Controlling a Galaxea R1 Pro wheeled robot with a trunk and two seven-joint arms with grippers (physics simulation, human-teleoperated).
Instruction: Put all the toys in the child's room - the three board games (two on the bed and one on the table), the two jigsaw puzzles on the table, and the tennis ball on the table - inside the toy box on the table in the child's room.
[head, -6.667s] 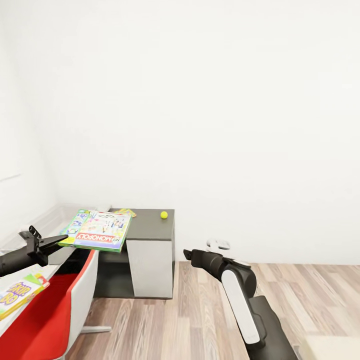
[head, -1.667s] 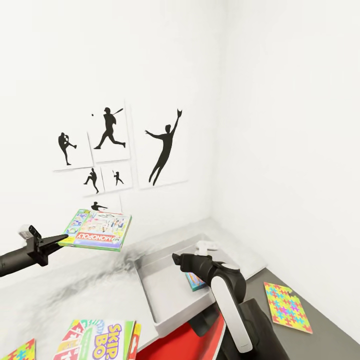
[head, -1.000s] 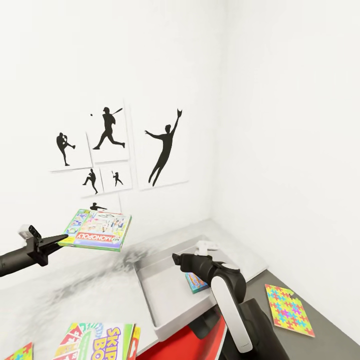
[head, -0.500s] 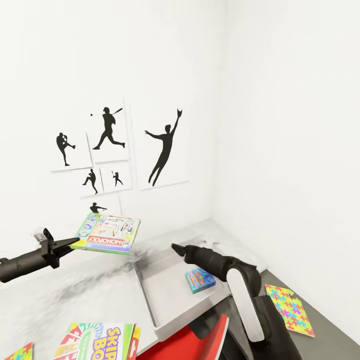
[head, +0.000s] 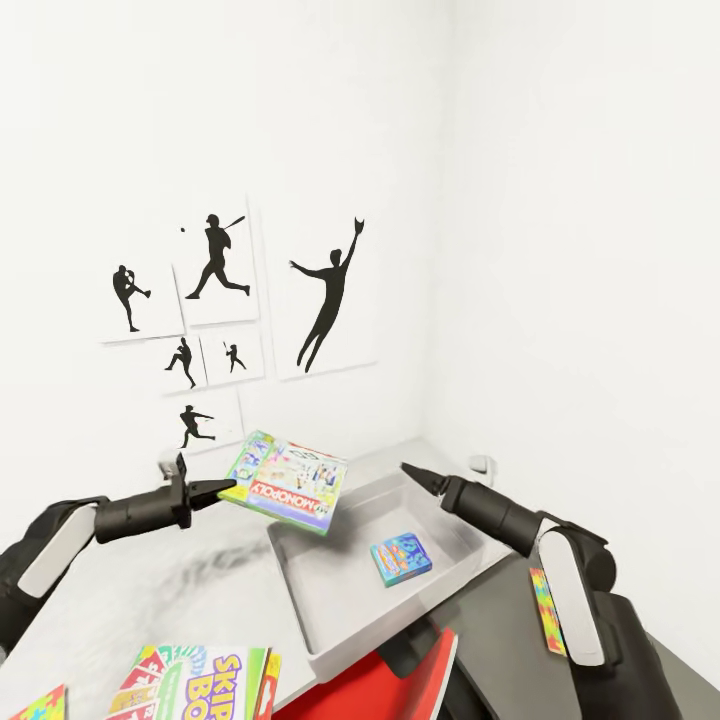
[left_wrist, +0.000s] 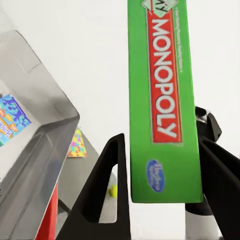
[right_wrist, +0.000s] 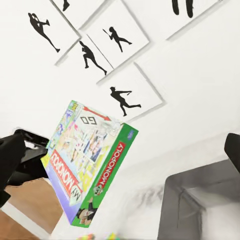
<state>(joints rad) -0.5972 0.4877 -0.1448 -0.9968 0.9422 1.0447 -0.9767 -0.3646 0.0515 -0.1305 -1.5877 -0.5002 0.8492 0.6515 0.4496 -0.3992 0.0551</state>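
**A:** Where was the Monopoly box (head: 287, 481)?

**B:** In the air over the far-left corner of the toy box (head: 300, 600), tilted, far edge dipping toward the tray. Left gripper (head: 212, 490) was pinching it by one short edge; the left wrist view had both fingers (left_wrist: 102, 187) clamped on the green side panel (left_wrist: 162, 100).

**A:** Why by the edge?

**B:** My guess: so the flat box could overhang the bin while the arm stayed outside the wall.

**A:** Anything in the bin?

**B:** One small blue game box (head: 401, 558) lay flat on the floor, right of centre. Left half looked free.

**A:** Right gripper (head: 410, 470)?

**B:** Above the bin's far side, holding nothing. Tips looked wide apart.

**A:** Rest of the toys?

**B:** Skip-Bo box (head: 200, 682) on the white table, jigsaw puzzle (head: 546, 610) on the dark table (head: 500, 620) beside the bin.
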